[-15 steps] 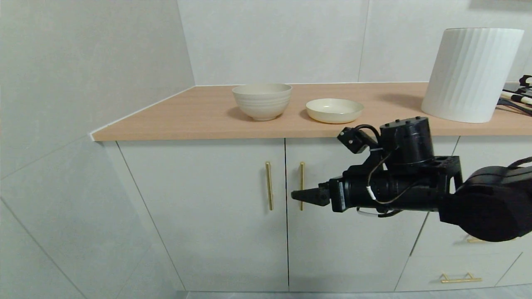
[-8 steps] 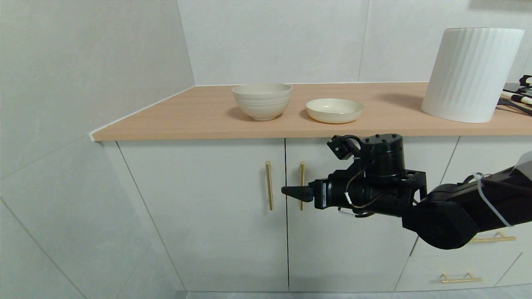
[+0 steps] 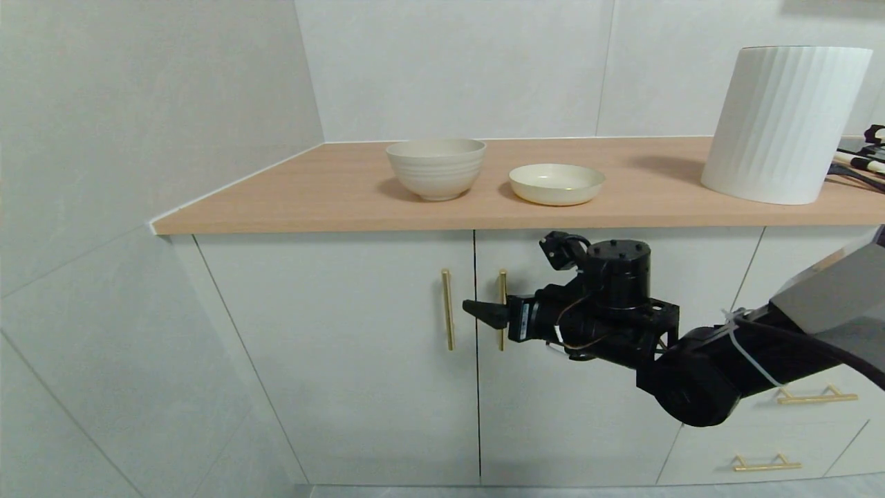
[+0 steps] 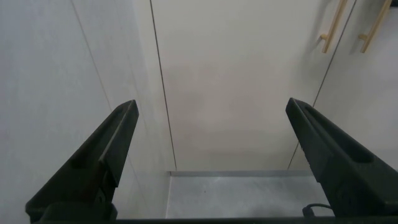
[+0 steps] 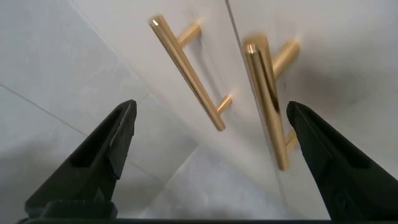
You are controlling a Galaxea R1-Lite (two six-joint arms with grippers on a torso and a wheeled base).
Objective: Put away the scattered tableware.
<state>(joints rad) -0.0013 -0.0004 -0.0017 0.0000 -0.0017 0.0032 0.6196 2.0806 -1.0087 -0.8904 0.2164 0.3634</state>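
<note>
A beige bowl (image 3: 435, 168) and a shallow cream dish (image 3: 556, 183) stand side by side on the wooden counter (image 3: 332, 200). Below it are two closed white cabinet doors with upright gold handles (image 3: 448, 309) (image 3: 502, 309). My right gripper (image 3: 482, 313) hovers just in front of those handles, at their mid height. In the right wrist view the right gripper (image 5: 210, 112) is open, with both gold handles (image 5: 189, 74) (image 5: 267, 99) showing between its fingers and nothing held. My left gripper (image 4: 211, 112) is open and empty, facing the lower part of a cabinet door (image 4: 236, 93).
A tall white ribbed cylinder (image 3: 785, 124) stands on the counter's right side, with some utensils (image 3: 861, 162) behind it. Drawers with gold handles (image 3: 767, 463) lie low on the right. A tiled wall (image 3: 104, 207) closes the left side.
My right arm has stretched forward and slightly down, bringing its gripper closer to the cabinet handles. Bowl and dish have not moved.
</note>
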